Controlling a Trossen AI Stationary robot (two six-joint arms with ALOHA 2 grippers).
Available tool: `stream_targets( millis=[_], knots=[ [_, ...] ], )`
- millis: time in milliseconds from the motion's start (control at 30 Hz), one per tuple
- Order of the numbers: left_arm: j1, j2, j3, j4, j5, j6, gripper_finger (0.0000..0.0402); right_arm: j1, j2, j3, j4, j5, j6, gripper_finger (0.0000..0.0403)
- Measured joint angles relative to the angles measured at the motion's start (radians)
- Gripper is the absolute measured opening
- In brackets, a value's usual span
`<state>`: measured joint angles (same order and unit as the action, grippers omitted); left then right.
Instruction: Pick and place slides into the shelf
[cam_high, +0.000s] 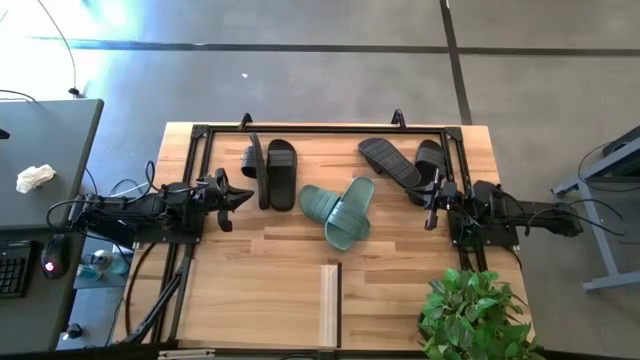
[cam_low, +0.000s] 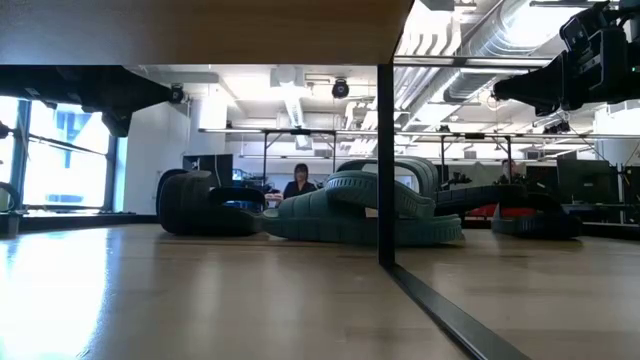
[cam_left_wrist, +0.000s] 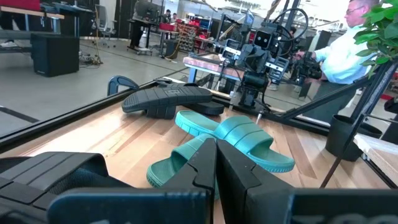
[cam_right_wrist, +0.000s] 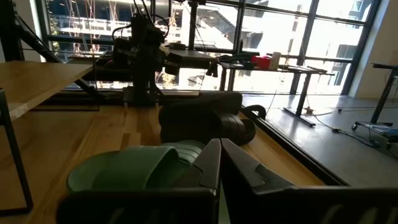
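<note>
Six slides lie on the table's far half. A black pair (cam_high: 275, 172) is at the left, one slide on its edge. A sage-green pair (cam_high: 340, 210) is in the middle, one slide lying partly over the other. Another black pair (cam_high: 405, 160) is at the right, one slide overlapping the other. The light wood shelf (cam_high: 330, 300) with a pale strip at its right end stands at the near edge; its board also shows overhead in the low view (cam_low: 200, 30). My left gripper (cam_high: 240, 197) is shut and empty, left of the slides. My right gripper (cam_high: 432, 207) is shut and empty, at their right.
A dark metal frame (cam_high: 320, 130) runs around the table's far part. A potted plant (cam_high: 470, 315) stands at the near right corner. A shelf post (cam_low: 385, 160) stands in the low view. A person (cam_left_wrist: 348, 43) is beyond the table's right side.
</note>
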<state>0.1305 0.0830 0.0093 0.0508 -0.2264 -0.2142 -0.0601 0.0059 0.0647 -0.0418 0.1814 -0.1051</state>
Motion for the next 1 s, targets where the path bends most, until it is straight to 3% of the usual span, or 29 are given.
stream_targets(
  millis=[300,500,700,833,1000],
  knots=[
    [0.000,0.000,0.000,0.007,0.007,-0.044,0.0001,0.000,0.000,0.000,0.000,0.000,-0.001,0.0000],
    [0.000,0.000,0.000,0.171,0.035,-0.522,0.0001,0.000,0.000,0.000,0.000,0.000,-0.001,0.0000],
    [0.000,-0.001,0.000,0.306,0.025,-0.759,0.0001,0.000,0.000,0.000,0.021,0.000,0.000,0.0000],
    [0.000,0.000,0.000,0.408,0.009,-0.761,0.0001,0.000,0.000,0.000,0.073,0.000,0.000,0.0000],
    [0.000,0.000,0.019,0.637,0.029,-0.614,0.0001,0.000,0.000,0.000,0.095,0.000,0.000,0.0000]
  ],
)
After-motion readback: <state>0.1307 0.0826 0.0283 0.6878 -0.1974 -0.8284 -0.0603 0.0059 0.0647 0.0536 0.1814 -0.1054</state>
